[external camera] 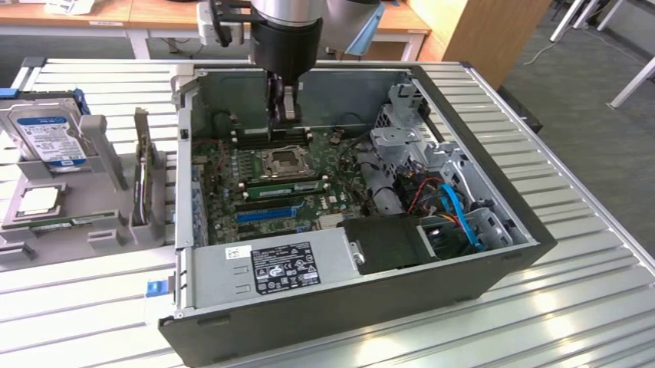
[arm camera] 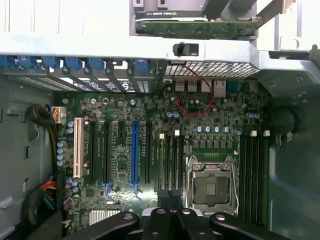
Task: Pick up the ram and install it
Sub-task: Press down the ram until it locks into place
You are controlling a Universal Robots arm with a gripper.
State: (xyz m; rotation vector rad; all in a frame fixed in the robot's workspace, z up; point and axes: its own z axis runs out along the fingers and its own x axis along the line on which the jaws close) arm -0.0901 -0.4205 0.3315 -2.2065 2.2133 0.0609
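Slatted metal table; gripper inside open case, above motherboard.

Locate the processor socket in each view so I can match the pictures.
Exterior view: the processor socket sits just below the claw in the picture.
Wrist view: the processor socket lies between two banks of black memory slots, close to the claw.
Shared landmark: the long blue slot, a few slots away from the socket.
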